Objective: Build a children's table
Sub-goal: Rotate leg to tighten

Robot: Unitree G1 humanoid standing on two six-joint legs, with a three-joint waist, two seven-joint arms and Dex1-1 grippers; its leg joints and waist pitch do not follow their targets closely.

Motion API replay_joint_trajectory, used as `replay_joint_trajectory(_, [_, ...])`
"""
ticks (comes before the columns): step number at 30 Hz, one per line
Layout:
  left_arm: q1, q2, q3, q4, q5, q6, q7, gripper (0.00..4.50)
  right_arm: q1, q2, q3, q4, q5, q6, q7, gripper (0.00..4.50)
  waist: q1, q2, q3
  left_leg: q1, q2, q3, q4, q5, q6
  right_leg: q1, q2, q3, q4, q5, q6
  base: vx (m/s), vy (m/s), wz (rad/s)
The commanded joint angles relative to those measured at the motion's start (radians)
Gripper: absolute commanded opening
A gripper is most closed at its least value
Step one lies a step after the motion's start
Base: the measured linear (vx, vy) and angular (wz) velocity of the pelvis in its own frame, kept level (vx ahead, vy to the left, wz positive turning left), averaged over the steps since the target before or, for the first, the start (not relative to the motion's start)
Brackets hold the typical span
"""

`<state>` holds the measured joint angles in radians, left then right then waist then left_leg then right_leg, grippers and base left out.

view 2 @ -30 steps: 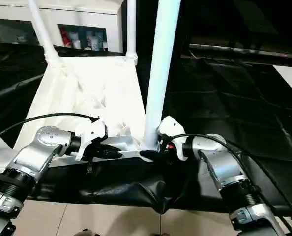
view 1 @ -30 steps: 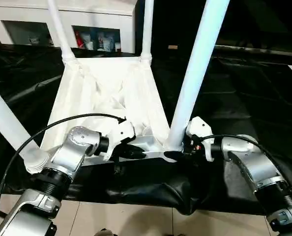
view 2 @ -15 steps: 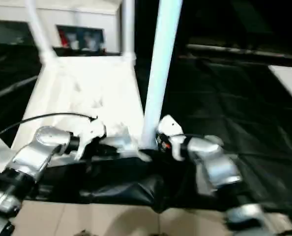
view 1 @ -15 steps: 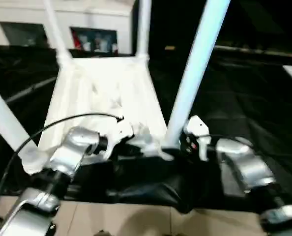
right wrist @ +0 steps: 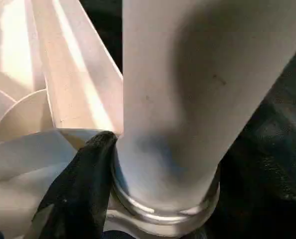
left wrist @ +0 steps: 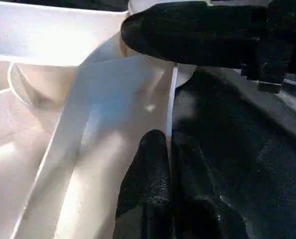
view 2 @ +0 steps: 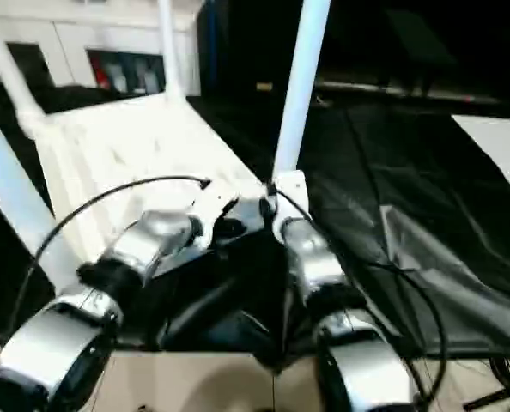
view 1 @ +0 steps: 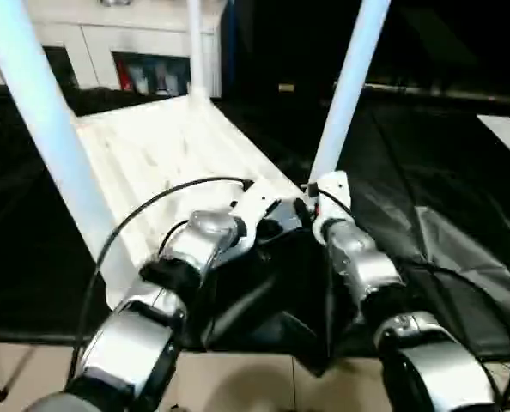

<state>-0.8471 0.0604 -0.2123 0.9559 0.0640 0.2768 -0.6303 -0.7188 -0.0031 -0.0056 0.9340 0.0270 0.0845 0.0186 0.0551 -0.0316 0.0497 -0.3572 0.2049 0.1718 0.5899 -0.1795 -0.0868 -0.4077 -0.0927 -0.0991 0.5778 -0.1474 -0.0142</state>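
tabletop (view 1: 165, 146) was lying upside down on a black sheet (view 1: 427, 172), ribbed underside facing up, with white legs standing up out of its corner sockets. near-right leg (view 1: 345, 86) rose just past the two wrists, another leg (view 1: 45, 129) stood big on the near left, and a thinner far one (view 1: 195, 47) was at the back by a white cabinet (view 1: 109, 43).

both silver arms came together at the near-right corner. left gripper (left wrist: 155, 149) was clenched, its black fingers (left wrist: 148, 184) pinched onto the thin white edge of the top right beside that corner socket, so it looked like it was grasping the rim. right gripper (right wrist: 153, 164) sat at the base of the near-right leg, jaws spread about as wide as the tube, one black finger (right wrist: 80, 184) pressed against the leg just above the socket ring. other finger was hidden behind the tube, so couldn't confirm a full grip but it sure looked wrapped around it. a black cable (view 1: 152, 202) looped over the left forearm.
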Motion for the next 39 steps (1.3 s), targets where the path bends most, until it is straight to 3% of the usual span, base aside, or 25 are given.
replay_joint_trajectory(1, [-0.032, 0.005, 0.05, 0.022, 0.012, -0.036, 0.16, 0.0, 0.002, 0.094, 0.04, 0.015, 0.012, -0.006, 0.066, 2.73, 0.004, 0.0, -0.066, 0.005, 0.014, -0.005, -0.077, -0.3, 0.025, 0.044, -0.054, 0.04, -0.077, -0.393, -0.126, 0.0, 0.0, 0.0])
replay_joint_trajectory(3, [-0.039, 0.003, 0.055, 0.045, 0.005, -0.046, 0.163, 0.0, -0.011, 0.097, 0.035, 0.034, 0.013, -0.024, 0.074, 2.73, 0.006, -0.002, -0.067, 0.004, 0.014, -0.002, -0.076, -0.286, 0.03, 0.046, -0.055, 0.041, -0.073, -0.375, -0.142, 0.0, 0.0, 0.0])
replay_joint_trajectory(4, [-0.035, 0.009, 0.048, 0.045, 0.006, -0.051, 0.147, 0.0, -0.008, 0.094, 0.03, 0.022, 0.024, -0.054, 0.102, 3.28, 0.008, -0.003, -0.068, 0.005, 0.013, -0.001, -0.075, -0.277, 0.033, 0.047, -0.055, 0.041, -0.072, -0.371, -0.145, 0.0, 0.0, 0.0])
replay_joint_trajectory(6, [-0.019, 0.026, 0.033, 0.035, 0.011, -0.072, 0.089, 0.0, 0.004, 0.058, 0.049, -0.012, 0.019, -0.096, 0.158, 3.44, 0.011, -0.004, -0.068, 0.004, 0.014, 0.0, -0.076, -0.26, 0.039, 0.048, -0.056, 0.043, -0.07, -0.352, -0.153, 0.0, 0.0, 0.0])
replay_joint_trajectory(7, [-0.012, 0.032, 0.027, 0.027, 0.013, -0.082, 0.07, 0.0, 0.011, 0.043, 0.057, -0.026, 0.014, -0.1, 0.171, 3.44, 0.006, -0.007, -0.068, -0.011, 0.013, -0.003, -0.077, -0.254, 0.045, 0.061, -0.056, 0.041, -0.065, -0.35, -0.141, 0.0, 0.0, 0.0])
replay_joint_trajectory(8, [-0.008, 0.036, 0.023, 0.021, 0.014, -0.089, 0.058, 0.0, 0.015, 0.035, 0.06, -0.036, 0.011, -0.101, 0.179, 3.52, 0.004, -0.005, -0.067, -0.018, 0.015, -0.008, -0.082, -0.246, 0.044, 0.065, -0.055, 0.037, -0.064, -0.364, -0.132, 0.0, 0.0, 0.0])
replay_joint_trajectory(9, [0.003, 0.045, 0.018, 0.008, 0.014, -0.097, 0.029, 0.0, 0.028, 0.014, 0.066, -0.067, 0.01, -0.095, 0.216, 3.64, -0.001, -0.004, -0.07, -0.015, 0.015, -0.009, -0.079, -0.228, 0.041, 0.064, -0.056, 0.039, -0.065, -0.355, -0.127, 0.0, 0.0, 0.0])
replay_joint_trajectory(11, [0.032, 0.071, 0.001, -0.032, 0.013, -0.133, -0.05, 0.0, 0.062, -0.042, 0.086, -0.141, 0.005, -0.084, 0.293, 3.84, 0.0, -0.007, -0.07, -0.006, 0.018, -0.004, -0.074, -0.206, 0.055, 0.06, -0.053, 0.042, -0.063, -0.29, -0.159, 0.0, 0.0, 0.0])
replay_joint_trajectory(13, [0.064, 0.102, -0.009, -0.077, 0.008, -0.148, -0.112, 0.0, 0.11, -0.11, 0.105, -0.238, 0.029, -0.05, 0.424, 3.96, 0.003, -0.007, -0.07, -0.009, 0.018, -0.001, -0.072, -0.186, 0.078, 0.065, -0.052, 0.044, -0.055, -0.233, -0.188, 0.0, 0.0, 0.0])
replay_joint_trajectory(16, [0.087, 0.13, -0.023, -0.109, 0.003, -0.178, -0.176, 0.0, 0.153, -0.17, 0.136, -0.314, 0.034, -0.034, 0.54, 4.33, 0.01, -0.003, -0.069, -0.003, 0.02, 0.002, -0.072, -0.19, 0.093, 0.061, -0.053, 0.045, -0.057, -0.239, -0.198, 0.0, 0.0, 0.0])
replay_joint_trajectory(20, [0.161, 0.208, -0.069, -0.242, -0.037, -0.218, -0.379, 0.0, 0.26, -0.332, 0.219, -0.49, 0.05, -0.021, 0.803, 4.33, 0.022, 0.0, -0.067, 0.002, 0.027, 0.003, -0.074, -0.202, 0.086, 0.059, -0.053, 0.05, -0.054, -0.227, -0.206, 0.0, 0.0, 0.0])
replay_joint_trajectory(24, [0.226, 0.279, -0.107, -0.382, -0.074, -0.214, -0.555, 0.0, 0.3, -0.396, 0.225, -0.57, 0.074, 0.009, 0.894, 4.33, 0.033, 0.009, -0.064, 0.01, 0.031, 0.003, -0.081, -0.259, 0.058, 0.05, -0.055, 0.051, -0.059, -0.284, -0.205, 0.0, 0.0, 0.0])
replay_joint_trajectory(26, [0.233, 0.282, -0.105, -0.4, -0.083, -0.208, -0.567, 0.0, 0.303, -0.402, 0.228, -0.577, 0.076, 0.014, 0.91, 4.33, 0.037, 0.008, -0.065, 0.014, 0.033, 0.003, -0.081, -0.266, 0.048, 0.049, -0.054, 0.052, -0.058, -0.282, -0.204, 0.0, 0.0, 0.0])
replay_joint_trajectory(27, [0.236, 0.284, -0.103, -0.411, -0.089, -0.204, -0.574, 0.0, 0.304, -0.404, 0.229, -0.58, 0.079, 0.019, 0.922, 4.33, 0.04, 0.009, -0.06, 0.019, 0.032, 0.007, -0.082, -0.287, 0.04, 0.042, -0.05, 0.052, -0.062, -0.297, -0.204, 0.0, 0.0, 0.0])
replay_joint_trajectory(33, [0.243, 0.29, -0.099, -0.439, -0.093, -0.19, -0.589, 0.0, 0.301, -0.394, 0.229, -0.588, 0.102, 0.045, 0.945, 4.33, 0.046, 0.004, -0.061, 0.01, 0.027, 0.003, -0.083, -0.281, 0.027, 0.049, -0.055, 0.052, -0.065, -0.351, -0.164, 0.0, 0.0, 0.0])
replay_joint_trajectory(39, [0.24, 0.292, -0.088, -0.434, -0.08, -0.184, -0.572, 0.0, 0.294, -0.389, 0.238, -0.569, 0.077, 0.044, 0.959, 4.33, 0.046, 0.003, -0.065, 0.007, 0.027, 0.003, -0.081, -0.239, 0.033, 0.051, -0.054, 0.051, -0.059, -0.307, -0.169, 0.0, 0.0, 0.0])
